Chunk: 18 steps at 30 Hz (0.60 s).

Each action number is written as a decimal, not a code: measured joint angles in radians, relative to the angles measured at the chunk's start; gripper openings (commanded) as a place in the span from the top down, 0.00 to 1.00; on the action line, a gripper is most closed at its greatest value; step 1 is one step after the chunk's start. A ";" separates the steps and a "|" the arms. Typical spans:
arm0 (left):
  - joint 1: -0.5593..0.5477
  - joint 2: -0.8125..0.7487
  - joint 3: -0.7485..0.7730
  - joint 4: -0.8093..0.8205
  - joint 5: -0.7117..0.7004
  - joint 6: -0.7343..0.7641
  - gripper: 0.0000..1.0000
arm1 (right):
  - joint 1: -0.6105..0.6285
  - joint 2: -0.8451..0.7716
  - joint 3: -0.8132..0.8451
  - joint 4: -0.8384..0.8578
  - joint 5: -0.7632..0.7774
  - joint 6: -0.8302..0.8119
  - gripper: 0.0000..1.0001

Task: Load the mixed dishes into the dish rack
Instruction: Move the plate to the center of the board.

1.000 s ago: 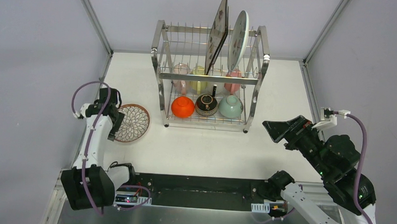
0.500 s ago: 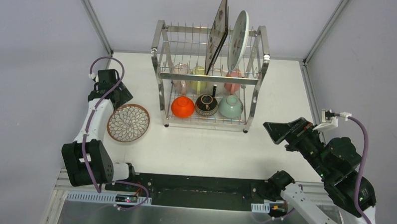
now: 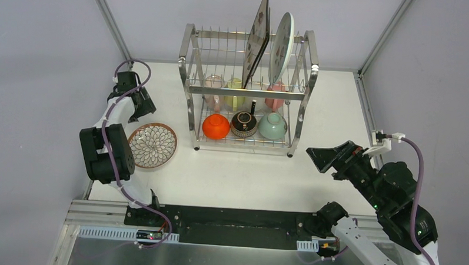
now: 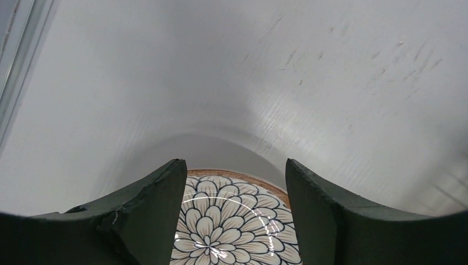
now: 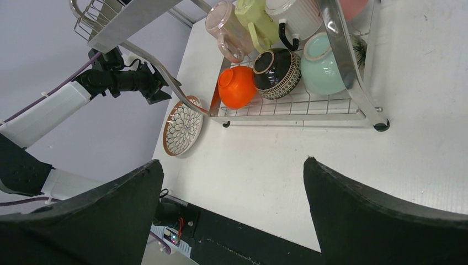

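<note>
At the left of the frame, our left tool [image 3: 143, 108] hangs spread and empty just above the petal-pattern plate [image 3: 153, 145], which we judge the last dish left on the bench [image 3: 236, 174]. At centre, the dish rack [image 3: 190, 84] already carries two upright plates [image 3: 280, 43], cups [image 3: 236, 96] and three bowls [image 3: 216, 126]. At lower right, our right tool [image 3: 324, 161] hovers, spread wide, holding nothing.
</note>
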 measured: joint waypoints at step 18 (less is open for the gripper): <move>0.086 0.104 -0.027 0.000 -0.023 -0.090 0.42 | 0.000 -0.035 -0.035 -0.001 -0.005 -0.002 0.00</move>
